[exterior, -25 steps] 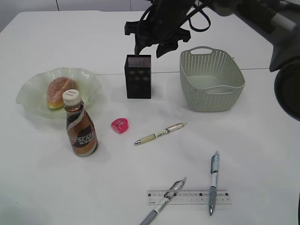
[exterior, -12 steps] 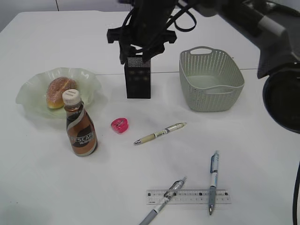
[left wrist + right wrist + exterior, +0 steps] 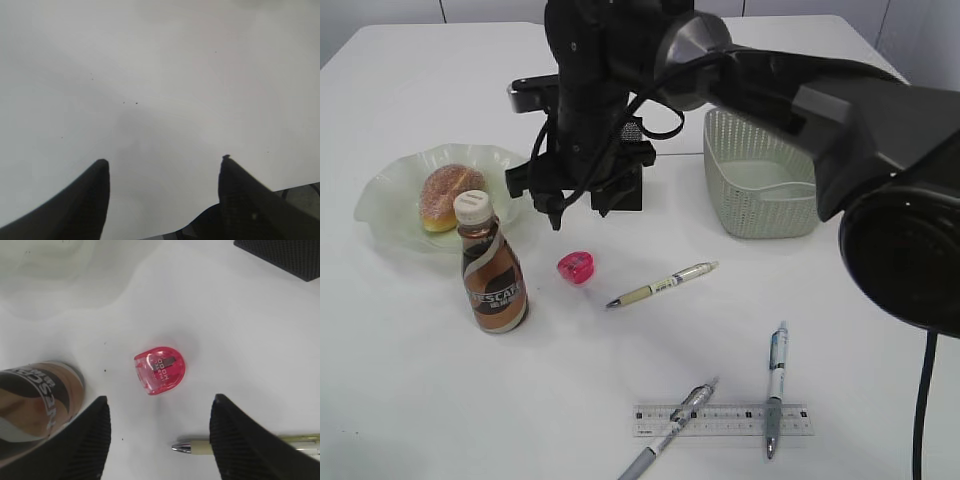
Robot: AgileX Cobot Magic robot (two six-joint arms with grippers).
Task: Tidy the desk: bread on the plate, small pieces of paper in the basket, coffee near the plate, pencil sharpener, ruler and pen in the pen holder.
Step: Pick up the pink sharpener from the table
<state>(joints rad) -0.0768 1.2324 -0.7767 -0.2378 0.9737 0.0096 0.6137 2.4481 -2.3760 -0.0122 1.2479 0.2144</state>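
Right gripper point(image 3: 157, 440): jaws spread wide, holding nothing, poised above the pencil sharpener point(image 3: 160, 369); in the exterior view its arm reaches across the middle, hiding most of the pen holder point(image 3: 620, 190).
Left gripper point(image 3: 162, 195): fingers apart, nothing between them, only bare worktop point(image 3: 160, 75) beneath.
Pencil sharpener: pink, lying flat on the worktop, between the coffee bottle point(image 3: 491, 265) at its 9 o'clock and a cream pen point(image 3: 661, 284) at its 4 o'clock.
Bread point(image 3: 447, 194): on the plate point(image 3: 385, 195).
Coffee bottle: upright, at the plate's 5 o'clock edge.
Basket point(image 3: 760, 180): at 3 o'clock from the pen holder.
Ruler point(image 3: 723, 420): flat at the near edge, with a grey pen point(image 3: 670, 430) and a blue pen point(image 3: 776, 388) lying across it.
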